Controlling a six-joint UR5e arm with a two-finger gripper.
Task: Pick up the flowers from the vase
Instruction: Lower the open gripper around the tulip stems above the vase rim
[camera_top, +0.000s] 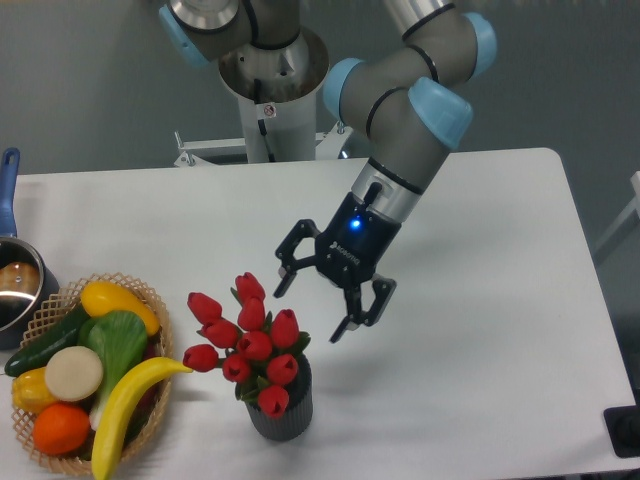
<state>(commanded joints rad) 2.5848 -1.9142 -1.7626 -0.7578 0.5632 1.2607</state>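
The flowers (247, 338), a bunch of red tulip buds with green leaves, stand in the vase (281, 414), a small dark grey ribbed pot near the table's front edge. My gripper (312, 308) is open and empty. It hangs tilted just above and to the right of the bunch, with its left fingertips close to the top bud and not touching it.
A wicker basket (150, 296) of toy fruit and vegetables, with a yellow banana (128, 399) sticking out, stands left of the vase. A pot with a blue handle (8, 280) sits at the left edge. The arm's base (270, 90) rises behind the table.
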